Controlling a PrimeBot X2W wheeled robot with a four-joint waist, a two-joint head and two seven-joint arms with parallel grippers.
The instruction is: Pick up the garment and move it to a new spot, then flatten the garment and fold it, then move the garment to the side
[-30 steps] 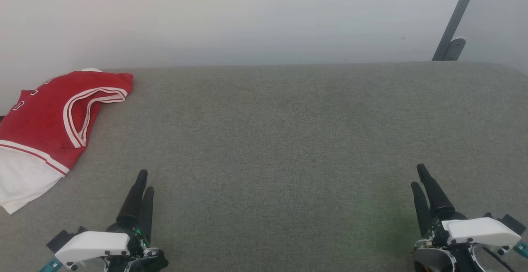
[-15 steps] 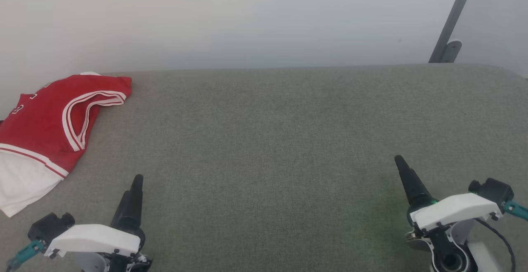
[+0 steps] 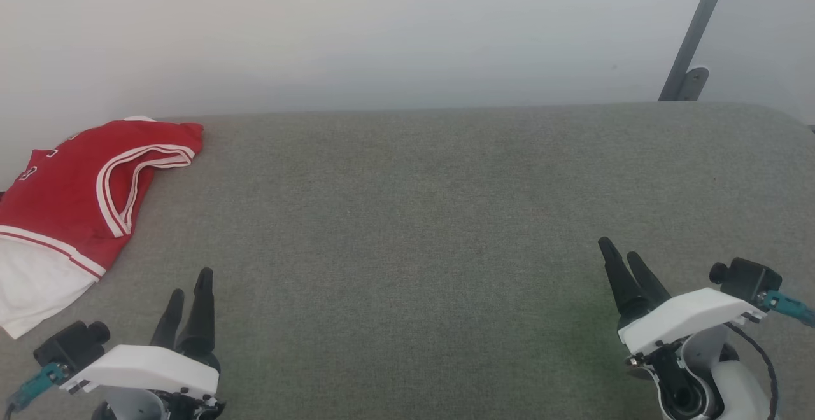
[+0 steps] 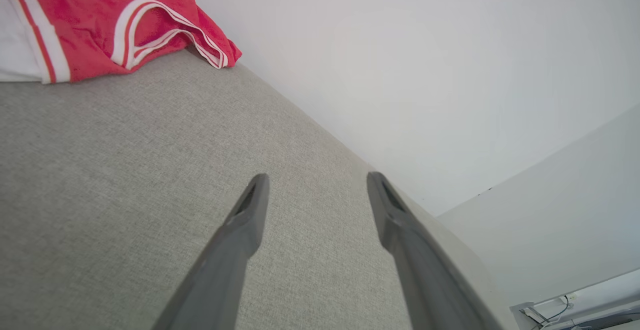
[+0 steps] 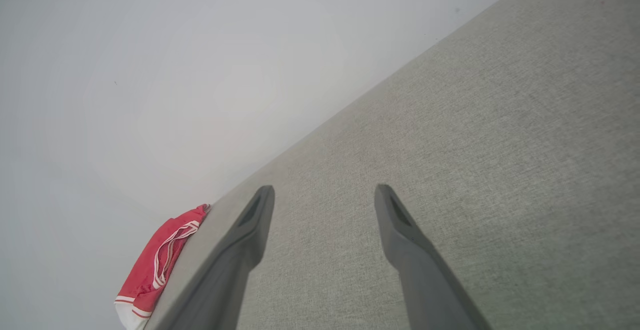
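Note:
The garment [image 3: 70, 191] is a red jersey with a white panel and white-and-red striped trim, lying crumpled at the far left of the grey padded table [image 3: 414, 216]. It also shows in the left wrist view as the garment [image 4: 100, 25] at the top left, and small in the right wrist view as the garment [image 5: 155, 265]. My left gripper [image 3: 188, 286] hovers well above the table at the lower left, open and empty, to the right of and nearer than the garment. My right gripper [image 3: 621, 254] is at the lower right, open and empty, far from it.
A pale wall [image 3: 382, 32] runs along the table's far edge. A grey metal post with a bracket [image 3: 691, 44] stands at the back right. The garment's white part hangs near the table's left edge.
Both wrists have rolled, so that each gripper's two fingers now show side by side. The head camera has tilted slightly; the garment has not moved.

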